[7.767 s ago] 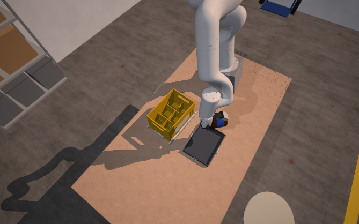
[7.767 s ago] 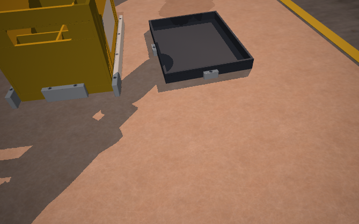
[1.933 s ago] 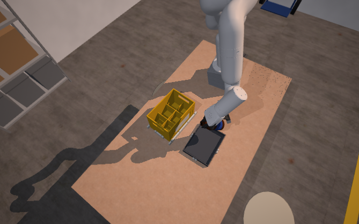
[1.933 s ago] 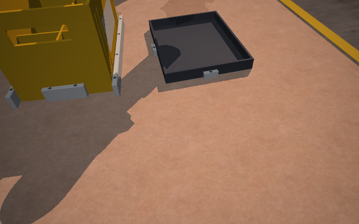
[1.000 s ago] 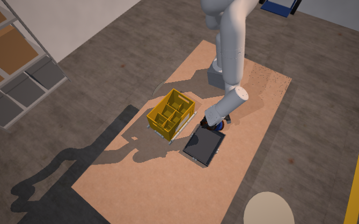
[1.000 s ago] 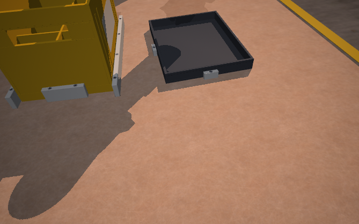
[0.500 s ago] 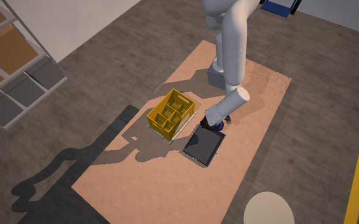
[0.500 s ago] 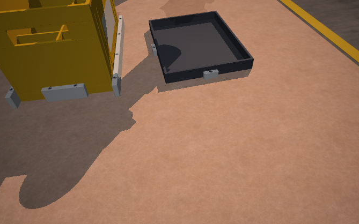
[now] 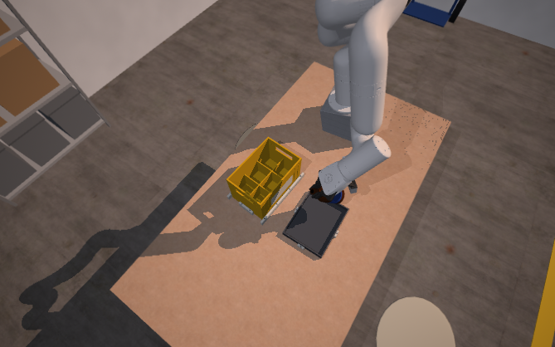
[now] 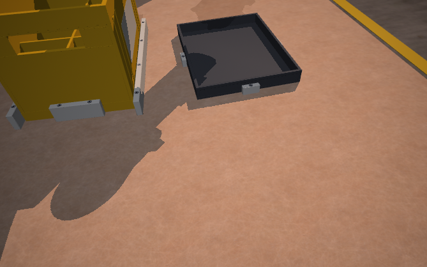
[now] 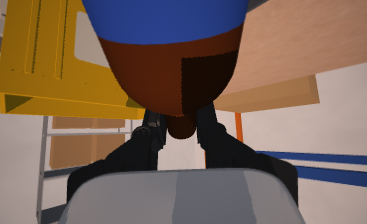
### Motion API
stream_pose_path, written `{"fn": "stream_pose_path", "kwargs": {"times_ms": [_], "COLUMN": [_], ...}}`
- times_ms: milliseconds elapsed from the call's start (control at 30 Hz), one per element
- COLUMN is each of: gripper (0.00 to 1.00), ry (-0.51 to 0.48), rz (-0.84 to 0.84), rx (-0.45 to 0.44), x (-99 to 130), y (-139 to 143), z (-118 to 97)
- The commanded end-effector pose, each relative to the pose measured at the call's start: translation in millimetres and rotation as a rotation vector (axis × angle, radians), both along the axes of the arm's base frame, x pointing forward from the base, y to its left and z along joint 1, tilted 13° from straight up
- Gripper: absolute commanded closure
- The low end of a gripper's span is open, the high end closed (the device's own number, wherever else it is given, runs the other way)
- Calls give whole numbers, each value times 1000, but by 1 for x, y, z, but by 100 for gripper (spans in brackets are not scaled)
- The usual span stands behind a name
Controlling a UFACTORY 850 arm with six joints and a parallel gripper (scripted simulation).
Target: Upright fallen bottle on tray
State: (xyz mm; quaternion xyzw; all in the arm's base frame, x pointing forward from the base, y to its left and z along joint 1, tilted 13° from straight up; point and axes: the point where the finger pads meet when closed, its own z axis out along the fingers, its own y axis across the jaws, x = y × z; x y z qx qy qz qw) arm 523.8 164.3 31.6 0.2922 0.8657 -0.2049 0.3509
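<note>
My gripper (image 11: 180, 99) is shut on the neck of a brown bottle (image 11: 171, 65) with a blue label. In the top view the gripper (image 9: 325, 193) holds the bottle (image 9: 334, 197) just beyond the far edge of the dark tray (image 9: 315, 224); the arm hides most of the bottle. The tray (image 10: 238, 54) is empty and lies flat on the mat, with a round shadow on its floor at the near left. The yellow crate (image 9: 264, 175) stands to the left of the tray and also shows in the exterior view (image 10: 55, 56) and the wrist view (image 11: 59, 65).
Grey stop blocks (image 10: 76, 109) and a pale rail (image 10: 140, 62) hold the crate; small grey blocks (image 10: 250, 88) sit against the tray's walls. The arm's base (image 9: 339, 116) stands at the far end of the mat. A shelf rack (image 9: 17, 95) stands at the far left.
</note>
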Motion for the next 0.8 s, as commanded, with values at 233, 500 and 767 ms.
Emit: {"fn": "stream_pose_path", "kwargs": {"times_ms": [233,500,767], "gripper": [100,100,100], "ry": [-38,-40,-40], "rz": [9,10,10], "rx": [-25,-27,-27], "x": [1,1,1], "y": [2,2,2], "z": [1,1,1]}}
